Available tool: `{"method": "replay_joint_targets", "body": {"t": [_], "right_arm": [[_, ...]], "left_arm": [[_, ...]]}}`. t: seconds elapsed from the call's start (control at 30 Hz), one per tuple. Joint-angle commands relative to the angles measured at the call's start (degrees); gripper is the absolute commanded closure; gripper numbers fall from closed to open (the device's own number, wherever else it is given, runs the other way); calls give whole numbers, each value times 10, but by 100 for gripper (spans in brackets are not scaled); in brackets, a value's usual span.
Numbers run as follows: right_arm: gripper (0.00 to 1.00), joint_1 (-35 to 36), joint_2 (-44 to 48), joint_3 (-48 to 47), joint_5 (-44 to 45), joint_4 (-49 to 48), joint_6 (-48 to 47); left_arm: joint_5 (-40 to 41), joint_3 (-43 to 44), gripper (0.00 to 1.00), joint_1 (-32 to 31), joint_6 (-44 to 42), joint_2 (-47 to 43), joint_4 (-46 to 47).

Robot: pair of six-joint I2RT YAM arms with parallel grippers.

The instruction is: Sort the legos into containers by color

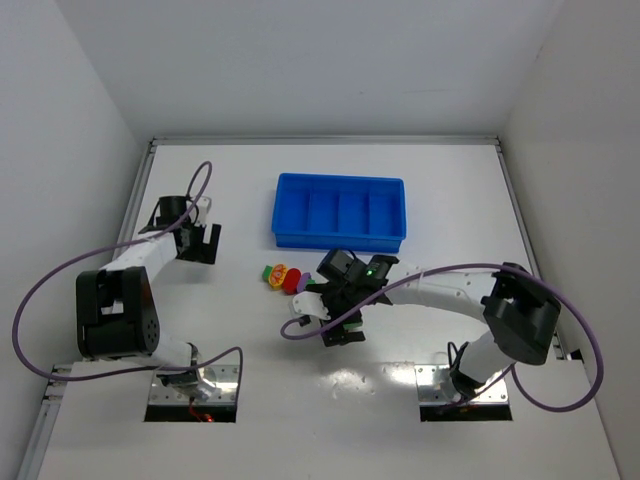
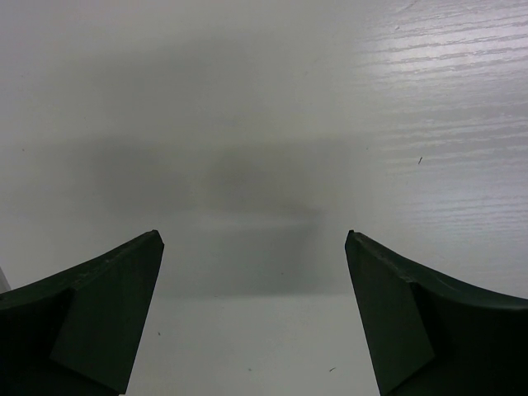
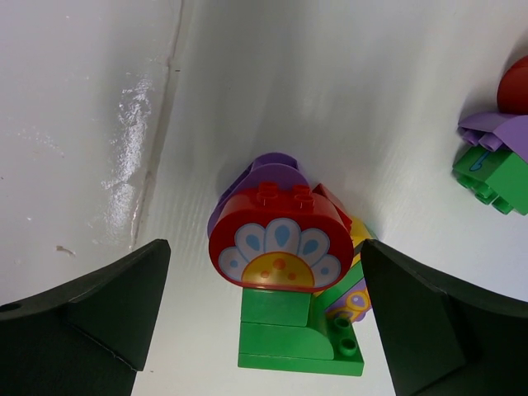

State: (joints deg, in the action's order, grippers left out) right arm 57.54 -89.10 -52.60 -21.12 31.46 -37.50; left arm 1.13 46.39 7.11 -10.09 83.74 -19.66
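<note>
Straddling one lego clump (image 3: 285, 272): right gripper (image 3: 264, 247), jaws apart; second clump (image 3: 495, 161) beside.

The blue tray (image 1: 340, 240) is sitting at the far middle of the table (image 1: 450, 200), and its near wall is closing off the way just beyond the legos (image 1: 285, 277). Bare tabletop is lying open to the left and right of the tray. A multicoloured clump (image 3: 285, 272) is filling most of the gap between the spread fingers of the right gripper (image 3: 264, 245), leaving little room on either side. A second clump (image 3: 495, 157) is crowding near it. The left gripper (image 2: 253, 239) is hanging with its fingers wide apart over bare surface, with nothing standing between them. White walls (image 1: 90, 100) are hemming the table in on the left, right and far sides.
</note>
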Motion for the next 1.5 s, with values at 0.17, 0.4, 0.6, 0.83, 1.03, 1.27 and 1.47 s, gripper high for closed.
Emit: {"method": "replay_joint_targets", "body": {"t": [0.17,0.4,0.6,0.83,1.03,1.27,1.47], "right_arm": [[3,4,-6,-21,-21,-22,6],[7,4,-23,-21,-21,-33,11],[19,-1,-28,-21,-21,-38,16],[42,-1,-28,-9,-10,-61,27],[82,-1,-21,-3,25,-80,49],[94,-48,-4,-97,25,-55,146],[94,-109,-23,-214,39,-58,320]], "left_arm": [[12,-9,0,6,-5,-27,13],[12,-15,0,6,-5,-27,13],[18,-20,0,6,-5,-27,18],[18,-25,0,6,1,-27,18],[2,-31,0,6,1,-46,18],[-118,-42,0,17,-13,-133,7],[-215,-25,0,17,45,-208,-18]]}}
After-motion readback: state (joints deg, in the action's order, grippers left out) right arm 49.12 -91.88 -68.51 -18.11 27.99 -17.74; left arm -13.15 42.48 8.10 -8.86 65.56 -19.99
